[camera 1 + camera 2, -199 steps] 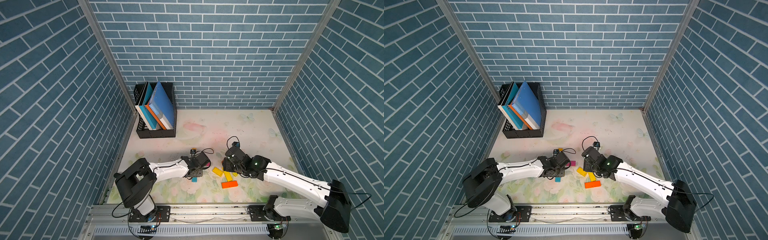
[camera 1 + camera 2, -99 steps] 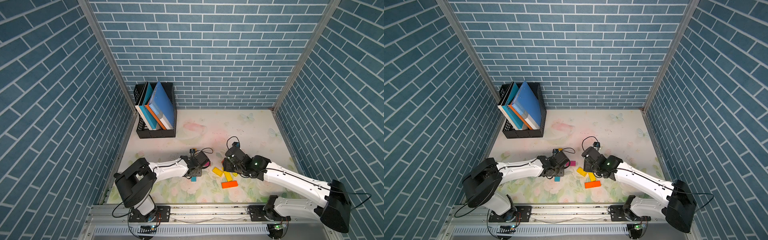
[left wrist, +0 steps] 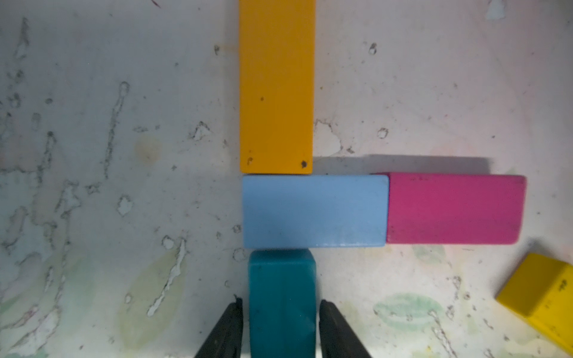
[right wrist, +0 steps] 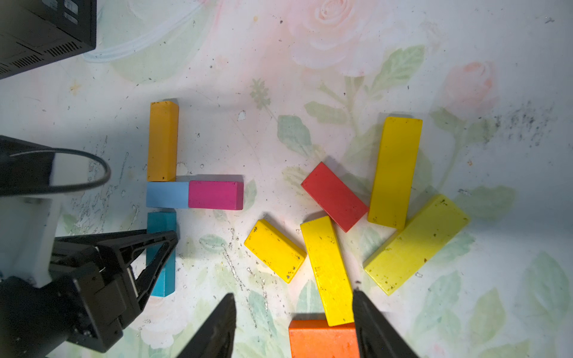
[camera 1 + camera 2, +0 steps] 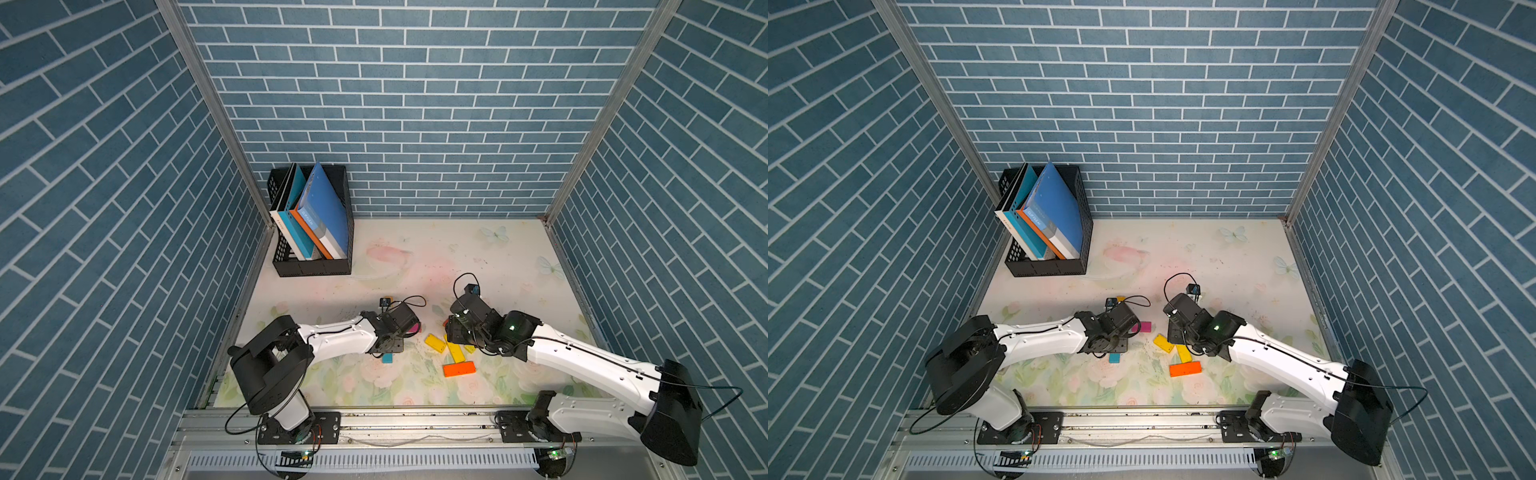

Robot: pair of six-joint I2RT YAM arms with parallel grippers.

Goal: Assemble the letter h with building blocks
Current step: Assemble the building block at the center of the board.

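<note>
floral surface walled in by blue brick; the letter lies half built under the left arm. an amber block and a teal block lie flat in one line as the stem, their long axes matching and running from the rail side toward the back wall. between their ends a light blue block lies crosswise, with a magenta block butted to it end to end. both point off toward the loose blocks, which looks like the start of the arch.

the left claw straddles the teal block's half nearer the junction, a finger along each long side, likely to square it against the light blue one. slivers of gap show, so i cannot tell whether it is clamped.

the right claw hangs with jaws well apart and nothing in them, over the end of a long yellow block and an orange block. it is probably lining up a piece for the leg. that yellow one lies nearly parallel to the stem.
</note>
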